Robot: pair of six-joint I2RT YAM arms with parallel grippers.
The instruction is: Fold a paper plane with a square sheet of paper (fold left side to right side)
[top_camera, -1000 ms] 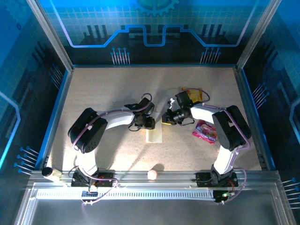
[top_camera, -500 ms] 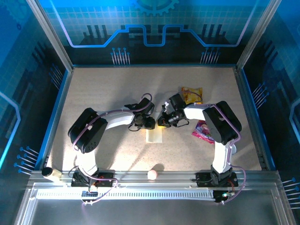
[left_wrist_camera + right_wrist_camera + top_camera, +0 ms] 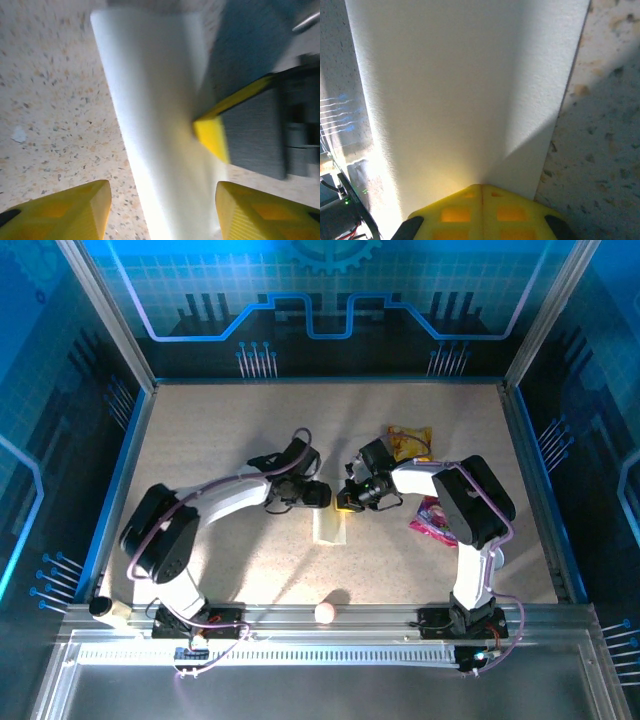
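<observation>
The square sheet of paper (image 3: 330, 526) lies flat on the speckled table as a narrow, folded white strip. Its far end shows beyond the two grippers, and no pointed paper plane shape can be made out. My left gripper (image 3: 317, 496) hangs open over the strip. In the left wrist view its yellow fingertips (image 3: 75, 210) stand apart on either side of the paper (image 3: 160, 125). My right gripper (image 3: 346, 503) is shut, and its joined tips (image 3: 481, 189) press down on the paper (image 3: 465, 90). That gripper's yellow finger (image 3: 212, 140) rests on the strip's right edge.
A yellow snack packet (image 3: 409, 443) lies behind the right arm and a pink wrapper (image 3: 436, 519) in front of it. A small pale ball (image 3: 326, 612) sits by the near rail, and a white roll (image 3: 105, 609) at the near left corner. Frame posts wall in the table.
My right gripper swung left and came down onto the paper's right edge. My left gripper's jaws opened wider, and that arm stretched out with its elbow further left.
</observation>
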